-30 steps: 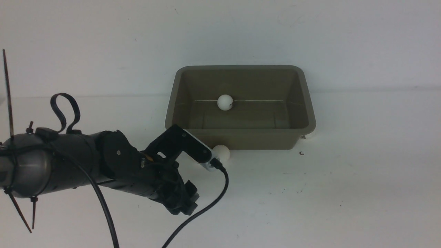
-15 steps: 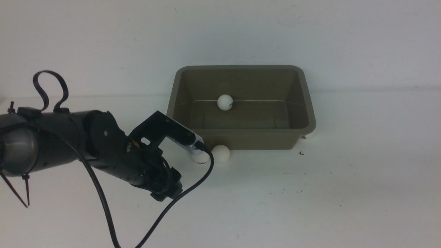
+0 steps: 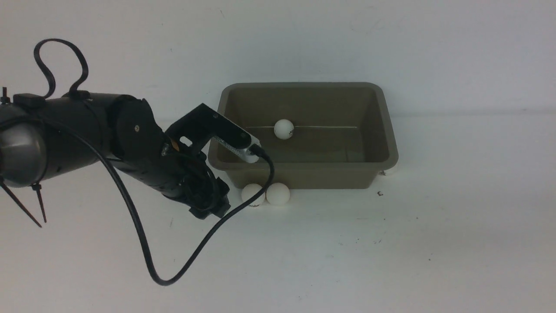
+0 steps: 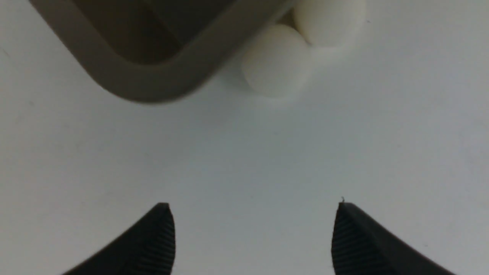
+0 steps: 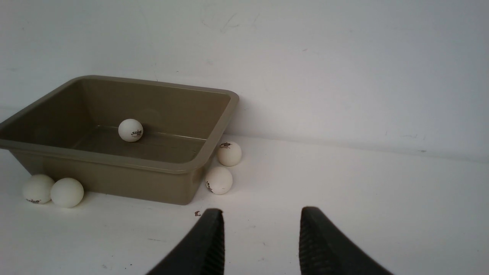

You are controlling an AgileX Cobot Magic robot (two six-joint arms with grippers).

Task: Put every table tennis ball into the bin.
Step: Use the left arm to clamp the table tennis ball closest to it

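Ball (image 3: 283, 129) in bin (image 3: 304, 178), by its far wall | two balls (image 3: 253, 194) (image 3: 278, 193) touching each other on table (image 3: 391, 261), just beside bin's near wall | two more balls (image 5: 229, 153) (image 5: 219, 180) beside bin's right end | left gripper (image 4: 253, 208) spread wide, empty, near the touching pair | right gripper (image 5: 263, 212) jaws apart, empty, well apart from bin

- Front view: my left arm (image 3: 130, 148) covers part of the bin's left rim.
- Same view: the bin's near-right corner hides all but a white sliver of a table tennis ball (image 3: 389, 170).
- Left wrist view: the bin's rim and the nearer ball (image 4: 275, 61) are blurred; the farther ball (image 4: 328, 19) runs off the picture.
- The wrist views crop my left fingers (image 4: 153, 244) and right fingers (image 5: 206, 244) at the picture's edge.
- The printed marks (image 5: 225, 145) on the balls are too small to read.
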